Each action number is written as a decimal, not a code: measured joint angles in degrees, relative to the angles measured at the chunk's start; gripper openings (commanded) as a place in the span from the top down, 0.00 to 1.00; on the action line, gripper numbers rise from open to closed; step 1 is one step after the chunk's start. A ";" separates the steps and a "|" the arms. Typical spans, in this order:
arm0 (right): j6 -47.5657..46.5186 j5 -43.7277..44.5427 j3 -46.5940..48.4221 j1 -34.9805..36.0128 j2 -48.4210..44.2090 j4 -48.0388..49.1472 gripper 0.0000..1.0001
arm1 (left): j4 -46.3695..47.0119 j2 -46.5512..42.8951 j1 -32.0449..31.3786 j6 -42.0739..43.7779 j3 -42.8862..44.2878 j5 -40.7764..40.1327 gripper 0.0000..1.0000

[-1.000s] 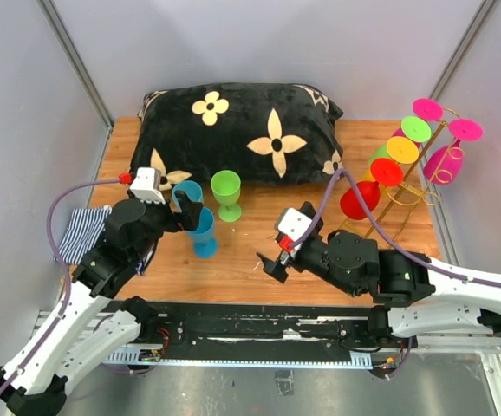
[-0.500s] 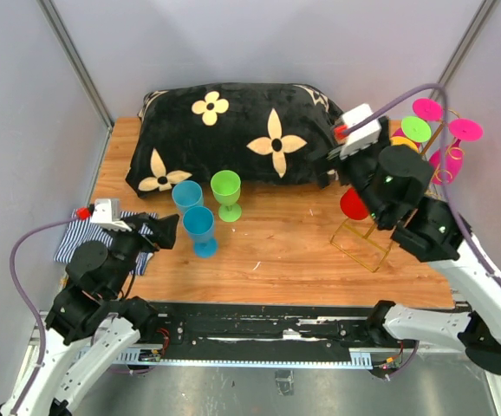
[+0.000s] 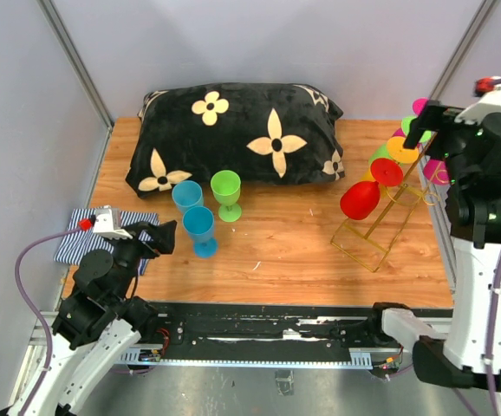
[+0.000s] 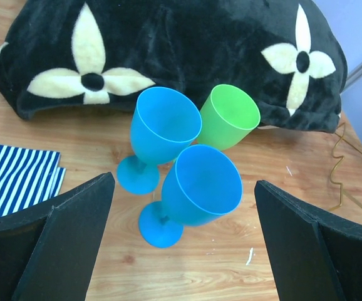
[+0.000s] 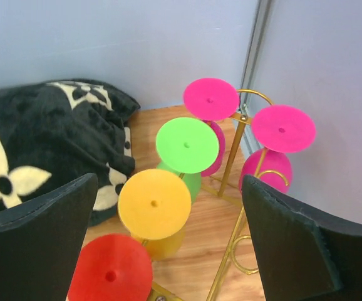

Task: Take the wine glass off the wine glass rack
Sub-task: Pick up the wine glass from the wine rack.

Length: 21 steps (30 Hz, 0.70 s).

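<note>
Well over on the right side of the bench [image 3: 285,260] stands the wine glass rack [image 5: 232,149], with five glasses hanging upside down on its slanted rails, feet uppermost. Along one rail, from the low near end upward, hang the red wine glass [image 3: 359,199], the orange wine glass [image 5: 154,203], the green wine glass [image 5: 186,145] and a magenta wine glass [image 5: 211,98]. A second magenta wine glass [image 5: 283,128] hangs on the other rail, on the rack's right.

The right arm stands tall and nearly upright just right of the rack. Its wrist is bent over, so the right pincer [image 3: 419,126] is held high on the rack's near side, pointing nearly level over the feet. Its fingers are spread wide apart and touch nothing.

The left arm is folded low, well to the left of the rack. The left pincer [image 3: 162,234] is likewise wide apart and empty, aimed at two blue glasses [image 4: 200,185] and a green glass [image 4: 230,116] standing upright between it and the rack. A black flowered pillow [image 3: 233,130] lies left of the rack's far end, and a striped cloth [image 4: 12,175] lies beneath the left wrist.
</note>
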 measured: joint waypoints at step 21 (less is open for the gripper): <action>27.21 -22.60 -12.37 -34.03 4.09 9.92 0.13 | 0.02 2.01 0.00 -0.20 -0.13 0.13 0.00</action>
